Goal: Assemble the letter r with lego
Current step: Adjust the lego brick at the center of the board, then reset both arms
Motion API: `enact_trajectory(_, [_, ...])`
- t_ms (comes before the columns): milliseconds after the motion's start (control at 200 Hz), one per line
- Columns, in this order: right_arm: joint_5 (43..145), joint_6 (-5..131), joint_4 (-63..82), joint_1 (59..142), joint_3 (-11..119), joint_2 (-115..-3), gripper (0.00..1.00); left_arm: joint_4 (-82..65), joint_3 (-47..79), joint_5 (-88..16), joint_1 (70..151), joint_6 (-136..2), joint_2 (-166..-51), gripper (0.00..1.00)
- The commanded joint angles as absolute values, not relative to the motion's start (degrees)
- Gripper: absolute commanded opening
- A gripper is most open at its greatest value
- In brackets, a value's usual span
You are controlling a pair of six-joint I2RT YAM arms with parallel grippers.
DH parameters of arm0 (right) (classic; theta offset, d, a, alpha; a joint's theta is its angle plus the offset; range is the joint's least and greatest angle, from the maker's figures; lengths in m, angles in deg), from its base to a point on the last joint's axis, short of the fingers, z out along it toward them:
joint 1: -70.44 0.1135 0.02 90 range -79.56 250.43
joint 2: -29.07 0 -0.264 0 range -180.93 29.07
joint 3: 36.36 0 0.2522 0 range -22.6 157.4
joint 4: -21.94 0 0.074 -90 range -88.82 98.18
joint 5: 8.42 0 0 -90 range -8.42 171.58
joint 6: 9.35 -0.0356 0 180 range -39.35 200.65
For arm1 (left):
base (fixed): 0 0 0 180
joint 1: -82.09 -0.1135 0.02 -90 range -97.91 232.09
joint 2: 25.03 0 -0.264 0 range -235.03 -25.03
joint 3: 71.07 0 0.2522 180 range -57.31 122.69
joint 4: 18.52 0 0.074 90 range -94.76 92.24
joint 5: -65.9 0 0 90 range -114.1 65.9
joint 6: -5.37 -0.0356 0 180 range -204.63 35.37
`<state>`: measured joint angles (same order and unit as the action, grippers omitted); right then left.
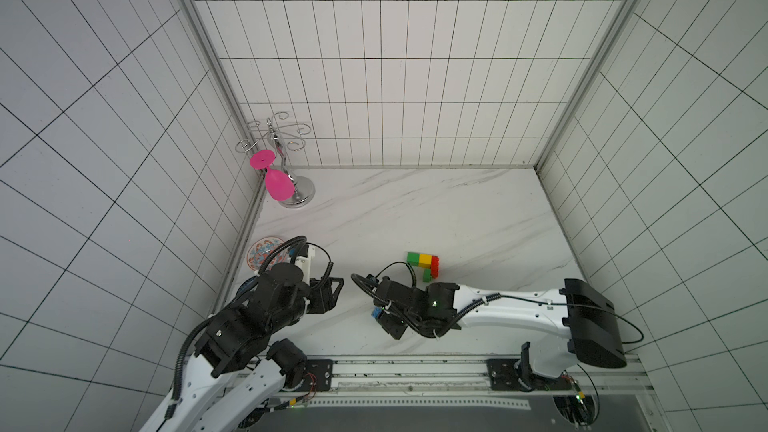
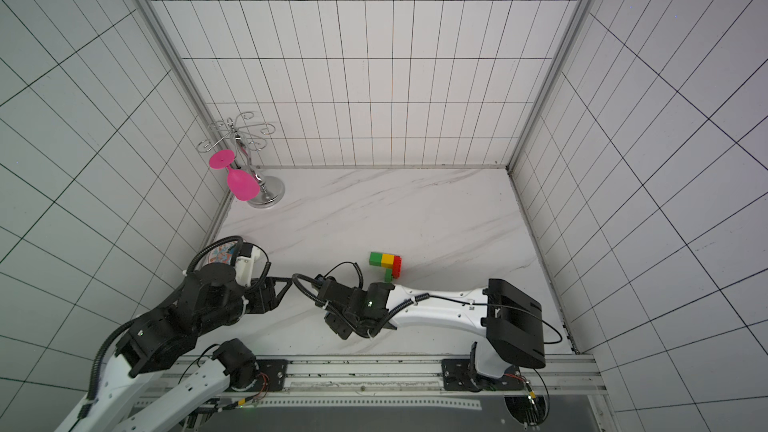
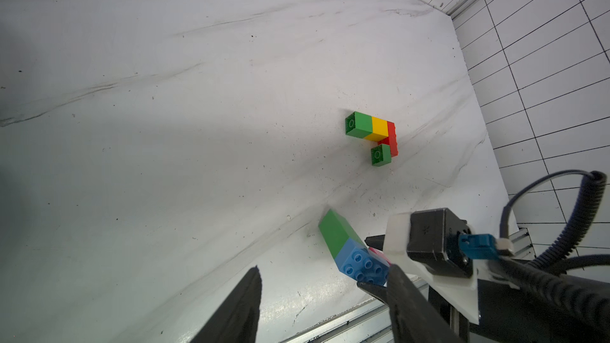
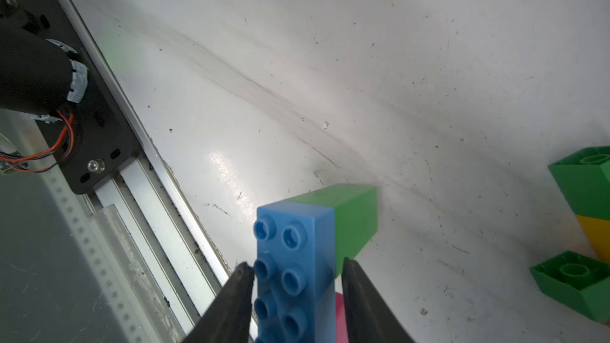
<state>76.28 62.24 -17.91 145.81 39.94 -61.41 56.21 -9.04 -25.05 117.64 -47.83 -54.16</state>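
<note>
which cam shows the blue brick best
Right wrist view: the blue brick is close up, studs clear, in the right gripper. The left wrist view shows it smaller; in both top views the arm largely hides it.

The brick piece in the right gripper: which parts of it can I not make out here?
Pink brick: right wrist view, mostly behind the blue brick, cut by the picture edge.
Blue brick's gripped end: same view, cut by the edge.
Whole piece: in both top views, largely hidden under the right arm.
</note>
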Motion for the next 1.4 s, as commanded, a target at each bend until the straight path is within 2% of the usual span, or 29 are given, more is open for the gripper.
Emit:
enact_trajectory(0, [75.31, 62.41, -21.75, 145.52, 42.39, -61.24, 0.49, 56.25, -9.73, -24.66, 117.5, -48.35, -54.3, 0.62])
enact_trajectory(230, [74.02, 63.18, -26.74, 145.48, 46.37, -61.53, 0.52, 55.71, -10.26, -25.25, 117.44, -48.24, -54.33, 0.62])
enact_trajectory(480, [70.99, 57.93, -28.12, 145.15, 44.2, -60.14, 0.65, 56.46, -10.84, -23.95, 117.48, -49.52, -52.94, 0.66])
enact_trajectory(640, [68.6, 52.53, -27.21, 142.07, 38.97, -53.09, 0.71, 52.66, -12.25, -21.36, 117.48, -53.7, -53.66, 0.77])
enact_trajectory(705, [67.93, 52.47, -27.12, 139.58, 36.53, -47.92, 0.73, 49.39, -12.23, -17.96, 117.33, -54.22, -54.61, 0.85])
enact_trajectory(730, [67.57, 52.64, -27.22, 138.53, 35.67, -45.42, 0.74, 47.32, -12.32, -17.28, 117.29, -55.51, -55.01, 0.92])
enact_trajectory(905, [63.17, 59.23, -28.08, 127.05, 29.8, -24.84, 0.79, 31.05, -11.48, -6.23, 117.28, -63.32, -57.62, 0.96])
enact_trajectory(1000, [55.98, 66.25, -24.1, 120.89, 25.58, -13.02, 0.91, 18.85, -15.05, 2.67, 117.02, -70.55, -58.79, 0.98])
enact_trajectory(1084, [54.68, 78.87, -12.67, 115.1, 17.84, -2.94, 0.98, 5.38, -21.38, 4.18, 115.28, -79.96, -60.47, 0.98])
enact_trajectory(1159, [54.69, 90.38, 1.26, 109.74, 9.31, 3.16, 0.98, -1.88, -24.84, 1.66, 111.15, -83.68, -64.14, 0.98])
enact_trajectory(1259, [55.24, 93.17, 16.74, 97.16, 1.2, 1.58, 1.0, -6.8, -27.02, -2.15, 103.04, -78.63, -69.81, 0.98])
enact_trajectory(1334, [66.37, 86.11, 20.04, 81.94, -0.17, -6.04, 1.0, -12.33, -29.24, -0.38, 100.75, -77.77, -72.45, 0.98])
enact_trajectory(1394, [77.05, 74.82, 21.95, 69.42, 0.68, -14.75, 0.99, -15.58, -30.73, -0.65, 98.16, -76.2, -74.24, 0.98])
